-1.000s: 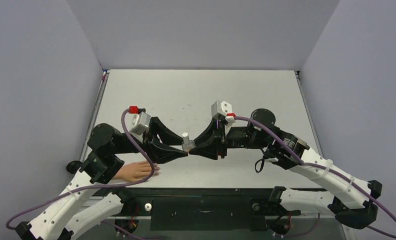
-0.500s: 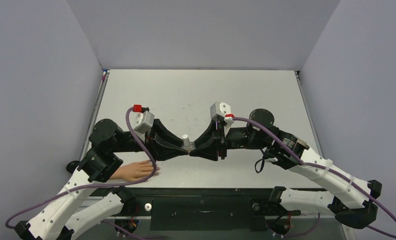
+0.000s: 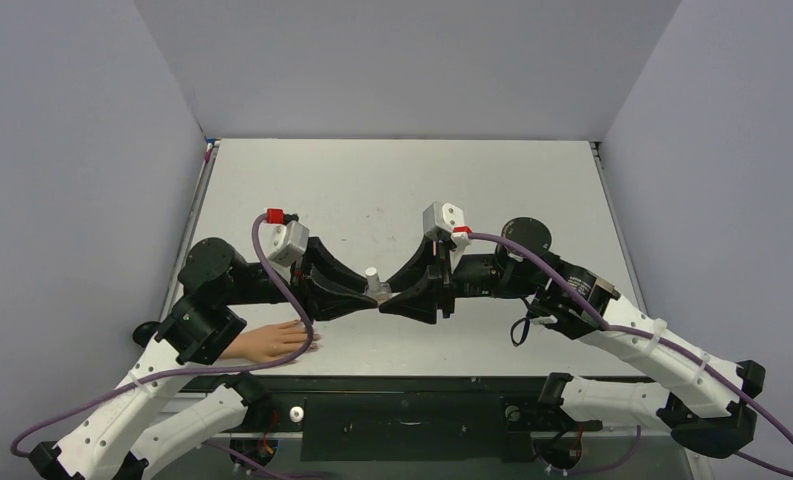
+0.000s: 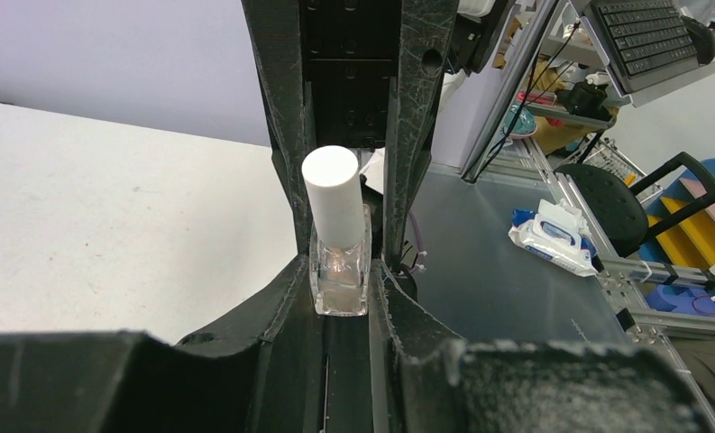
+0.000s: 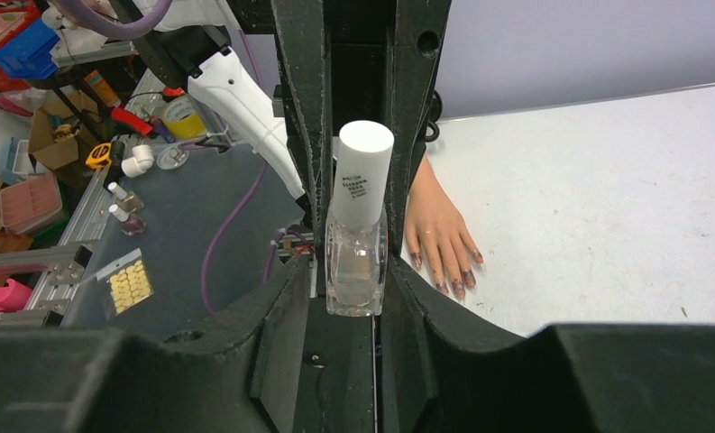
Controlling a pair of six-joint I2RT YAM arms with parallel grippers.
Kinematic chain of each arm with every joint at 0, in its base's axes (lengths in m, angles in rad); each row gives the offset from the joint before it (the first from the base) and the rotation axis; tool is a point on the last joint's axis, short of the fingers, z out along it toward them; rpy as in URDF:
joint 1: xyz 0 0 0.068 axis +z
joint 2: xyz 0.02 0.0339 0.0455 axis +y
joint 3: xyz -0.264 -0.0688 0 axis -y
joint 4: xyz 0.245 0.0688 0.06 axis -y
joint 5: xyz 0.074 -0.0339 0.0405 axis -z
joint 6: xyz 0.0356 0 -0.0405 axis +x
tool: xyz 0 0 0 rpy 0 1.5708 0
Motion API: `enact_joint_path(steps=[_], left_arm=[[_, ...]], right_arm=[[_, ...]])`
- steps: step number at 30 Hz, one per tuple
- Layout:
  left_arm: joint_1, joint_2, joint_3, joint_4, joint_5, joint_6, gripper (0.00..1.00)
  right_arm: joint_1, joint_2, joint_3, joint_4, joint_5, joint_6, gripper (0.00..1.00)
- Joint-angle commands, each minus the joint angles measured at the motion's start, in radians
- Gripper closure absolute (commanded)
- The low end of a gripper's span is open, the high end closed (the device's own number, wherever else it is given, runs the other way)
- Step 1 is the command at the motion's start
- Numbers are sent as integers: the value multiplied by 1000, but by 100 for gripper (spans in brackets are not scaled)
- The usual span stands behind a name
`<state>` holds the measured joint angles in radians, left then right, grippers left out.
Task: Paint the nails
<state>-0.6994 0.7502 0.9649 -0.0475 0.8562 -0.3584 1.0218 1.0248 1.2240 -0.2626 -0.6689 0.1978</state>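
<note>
Since a second earlier, the left end effector point(image 3: 365, 298) had narrowed onto the clear nail-polish bottle point(image 3: 373, 284), its fingers pressed to both glass sides. The right end effector point(image 3: 392, 295) met it tip to tip, fingers close beside the same bottle; whether they gripped it I cannot tell. The bottle's white cap point(image 4: 333, 194) stood upright and screwed on.

The nails point(image 5: 453, 284) looked dark purplish and patchy. They tipped a peach fake hand point(image 3: 272, 343) that lay palm down, fingers pointing right, by the table's point(image 3: 392, 190) near edge, left of both end effectors and apart from them. Bare white surface ran back to the grey walls.

The left arm's elbow point(image 3: 207, 300) sat over the hand's wrist, and a purple cable point(image 3: 272, 290) looped across it.
</note>
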Motion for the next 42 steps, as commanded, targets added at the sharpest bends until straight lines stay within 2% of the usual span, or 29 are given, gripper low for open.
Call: enact_joint_path(steps=[1, 6, 14, 15, 18, 21, 25, 33, 38, 42], left_arm=[[-6, -8, 10, 32, -15, -4, 100], [-6, -16, 6, 32, -28, -10, 100], [-5, -18, -4, 85, -43, -20, 100], [-6, -19, -4, 90, -48, -23, 100], [-5, -22, -12, 109, -57, -32, 100], [-6, -24, -17, 131, -63, -42, 100], [-5, -26, -32, 156, -69, -56, 100], [-5, -34, -50, 197, -77, -83, 100], [-5, -37, -70, 255, -82, -124, 100], [-5, -42, -84, 277, -93, -137, 100]], right_arm=[[5, -20, 20, 101, -5, 15, 67], [7, -18, 20, 108, -6, 20, 68], [16, 1, 15, 99, 0, 17, 85], [18, 4, 15, 97, 4, 16, 85], [20, 9, 12, 93, 12, 17, 73], [20, 12, 10, 91, 13, 16, 67], [20, 9, 6, 100, 15, 14, 66], [19, 7, -4, 112, 13, 12, 72], [20, 3, -13, 130, 7, 17, 82], [21, 0, -14, 125, 8, 10, 98]])
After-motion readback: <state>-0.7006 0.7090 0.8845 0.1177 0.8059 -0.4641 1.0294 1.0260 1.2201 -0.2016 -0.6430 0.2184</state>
